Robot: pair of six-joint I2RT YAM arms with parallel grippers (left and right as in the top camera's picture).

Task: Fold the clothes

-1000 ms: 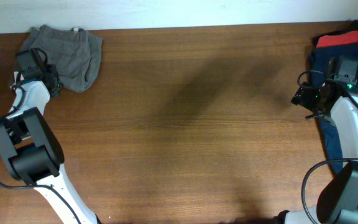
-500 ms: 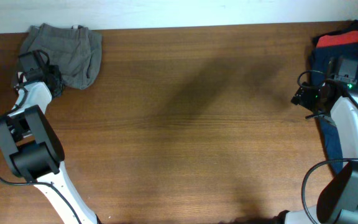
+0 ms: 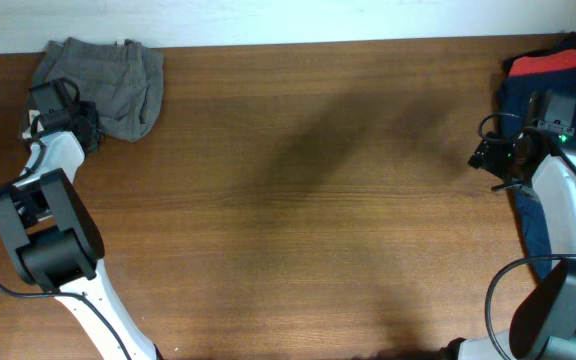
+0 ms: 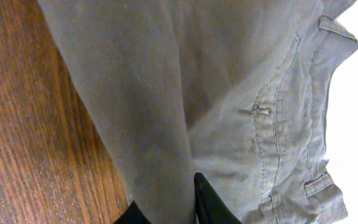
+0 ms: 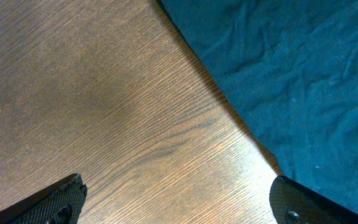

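Dark brown wood-grain tabletop (image 3: 318,200) filled most of the overhead view, with a strip of white wall (image 3: 268,20) along its far edge. At the far left corner lay the grey-olive woven cotton shorts (image 3: 118,85), bunched into a rounded heap against the wall strip, their waistband, belt loops and stitched pocket seams showing in the left wrist view (image 4: 278,124). The left gripper (image 3: 83,125) sat at the near edge of that heap. Its two black fingertips (image 4: 213,202) stood close together, and a raised fold of the grey cloth ran between them and touched both, so the narrow claw was pinching the shorts just above the wood.

On the opposite side, well apart from the shorts, the right gripper (image 3: 488,158) hung partly over bare wood and partly over navy cloth with its claw spread wide and nothing between its black fingers (image 5: 55,202). Partly beneath it lay a crumpled dark navy cloth garment (image 5: 291,74), and a red cloth garment (image 3: 548,62) rested at the far end of that pile.
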